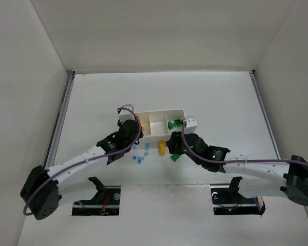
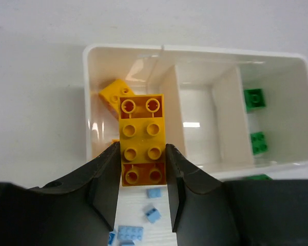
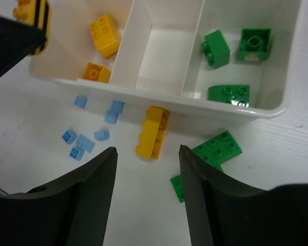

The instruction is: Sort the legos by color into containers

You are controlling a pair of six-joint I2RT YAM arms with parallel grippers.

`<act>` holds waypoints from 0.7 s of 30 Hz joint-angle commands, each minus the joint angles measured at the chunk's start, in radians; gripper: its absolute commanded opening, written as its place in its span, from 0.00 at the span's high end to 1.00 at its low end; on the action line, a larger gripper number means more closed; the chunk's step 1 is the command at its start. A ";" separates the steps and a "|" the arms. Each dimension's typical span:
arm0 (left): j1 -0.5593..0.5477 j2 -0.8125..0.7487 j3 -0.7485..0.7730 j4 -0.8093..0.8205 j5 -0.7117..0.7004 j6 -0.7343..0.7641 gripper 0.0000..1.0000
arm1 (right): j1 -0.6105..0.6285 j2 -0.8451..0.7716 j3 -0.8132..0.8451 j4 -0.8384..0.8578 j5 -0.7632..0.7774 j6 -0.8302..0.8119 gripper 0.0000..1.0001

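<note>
Well, the left jaws were clamped on a yellow brick [image 2: 142, 138] at the tray's [image 2: 205, 50] left compartment, seemingly to join 2 yellows [image 3: 104, 34] there; the right jaws stood apart over a green brick [image 3: 218, 147] on the counter [image 1: 220, 97].

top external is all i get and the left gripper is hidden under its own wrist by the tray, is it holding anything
Observer: Yes. The left wrist view shows the left gripper shut on a yellow brick, studs facing the camera.
Operator: where's that brick relative to the bins
Observer: Its far end shows over the leftmost compartment of the tray, where a second yellow brick lies.
Operator: and the right one, got anything
Observer: No. The right gripper is open with nothing between its fingers, above a loose yellow brick and a green brick outside the tray's front wall.
</note>
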State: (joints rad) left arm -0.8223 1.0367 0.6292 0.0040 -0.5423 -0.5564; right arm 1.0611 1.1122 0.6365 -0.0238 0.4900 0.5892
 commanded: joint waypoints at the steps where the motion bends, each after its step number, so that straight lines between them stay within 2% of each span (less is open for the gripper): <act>1: 0.073 0.084 0.064 0.077 0.113 0.049 0.75 | 0.041 0.066 0.000 0.074 0.012 0.041 0.40; 4: 0.090 0.135 0.078 0.123 0.108 0.081 0.70 | 0.059 0.127 0.011 0.102 0.018 0.054 0.37; 9: 0.093 0.154 0.075 0.163 0.104 0.101 0.48 | 0.061 0.253 0.055 0.140 0.018 0.035 0.33; 12: 0.093 0.119 0.060 0.156 0.101 0.099 0.43 | 0.061 0.339 0.091 0.154 0.018 0.024 0.33; 17: 0.079 -0.002 0.006 0.128 0.078 0.086 0.45 | 0.061 0.454 0.143 0.165 0.012 0.026 0.41; 20: 0.062 -0.073 -0.034 0.096 0.070 0.064 0.46 | 0.061 0.506 0.172 0.160 0.016 0.027 0.52; 21: 0.058 -0.099 -0.051 0.085 0.065 0.056 0.46 | 0.061 0.515 0.180 0.154 0.022 0.027 0.59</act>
State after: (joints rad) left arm -0.7486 0.9974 0.6201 0.1101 -0.4534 -0.4820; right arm 1.1145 1.6043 0.7589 0.0826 0.4904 0.6151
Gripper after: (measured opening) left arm 0.545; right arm 0.451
